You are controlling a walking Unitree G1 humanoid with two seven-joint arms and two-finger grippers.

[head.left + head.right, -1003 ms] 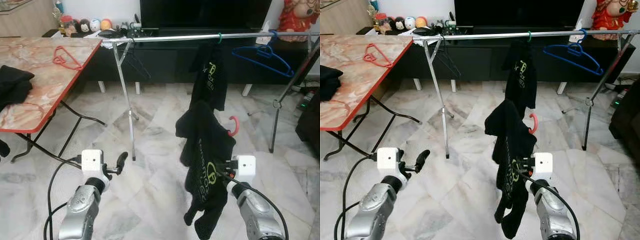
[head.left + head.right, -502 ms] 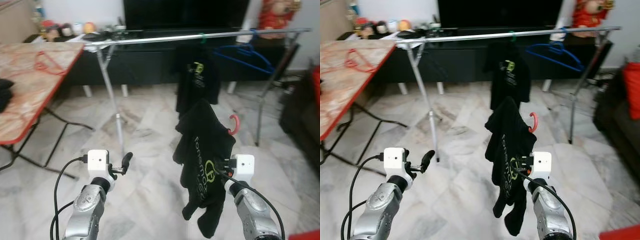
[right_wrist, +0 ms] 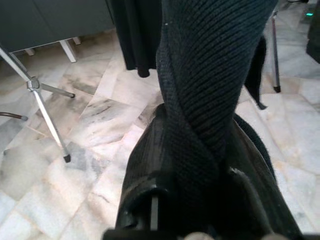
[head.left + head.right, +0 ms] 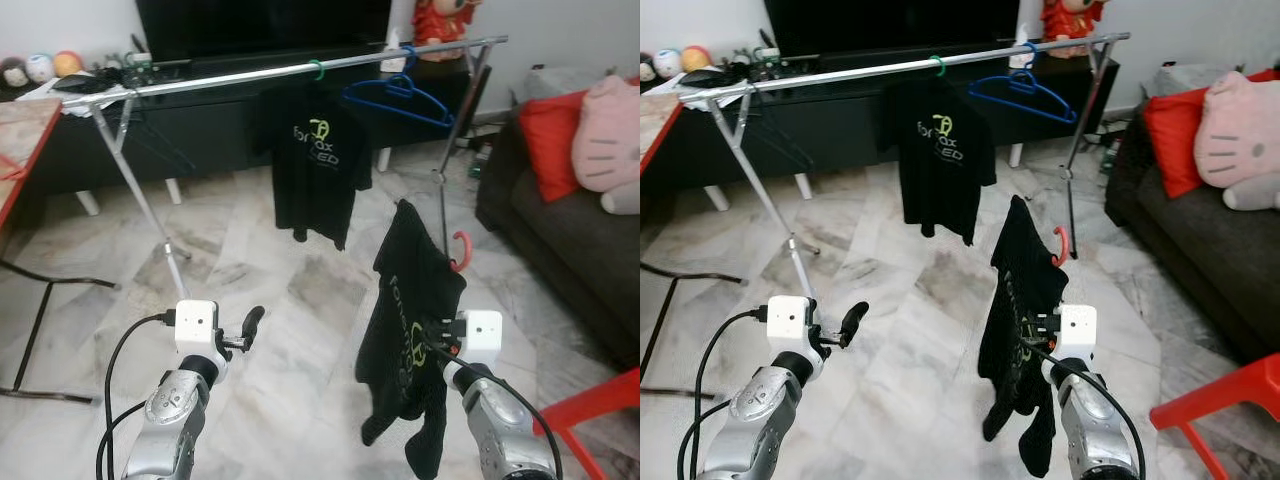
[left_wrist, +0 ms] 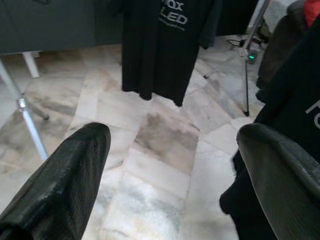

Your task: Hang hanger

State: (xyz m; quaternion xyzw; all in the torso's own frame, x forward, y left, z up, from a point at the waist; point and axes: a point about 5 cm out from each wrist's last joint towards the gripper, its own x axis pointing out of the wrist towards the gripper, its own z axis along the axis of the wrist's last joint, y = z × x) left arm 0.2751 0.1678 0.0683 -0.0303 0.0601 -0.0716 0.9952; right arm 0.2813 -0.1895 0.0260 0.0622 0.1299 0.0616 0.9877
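Right claw (image 4: 1040, 327) is raised in front of the robot, pinching a black shirt (image 4: 410, 330) that hangs on a red hanger (image 4: 462, 247). The right wrist view shows the dark knit cloth bunched between the two black fingers (image 3: 145, 165), which are pressed in against it. Only the red hook of the hanger is exposed, standing up at the shirt's collar on the right side; the rest of the hanger is covered by cloth. The shirt carries yellow-green lettering and trails down below the claw, clear of the floor (image 4: 300, 300).

Left claw (image 4: 245, 325) is held out at about the same height, well apart from the shirt. The left wrist view shows its two fingers (image 5: 65, 180) spread wide with nothing between them.

The metal rail (image 4: 220, 78) runs across the room ahead, on splayed legs. The held shirt and its hanger are short of the rail and lower than it, not touching it. On the rail hang a second black shirt (image 4: 318, 165) on a green hook (image 4: 315, 68) near the middle, and a bare blue hanger (image 4: 400, 92) just beside it toward the right end.

A dark sofa (image 4: 560, 240) with a red cushion (image 4: 550, 130) and a pink plush toy (image 4: 605, 140) stands at the right. A corner of a red-edged tabletop (image 4: 10, 140) shows at the left.
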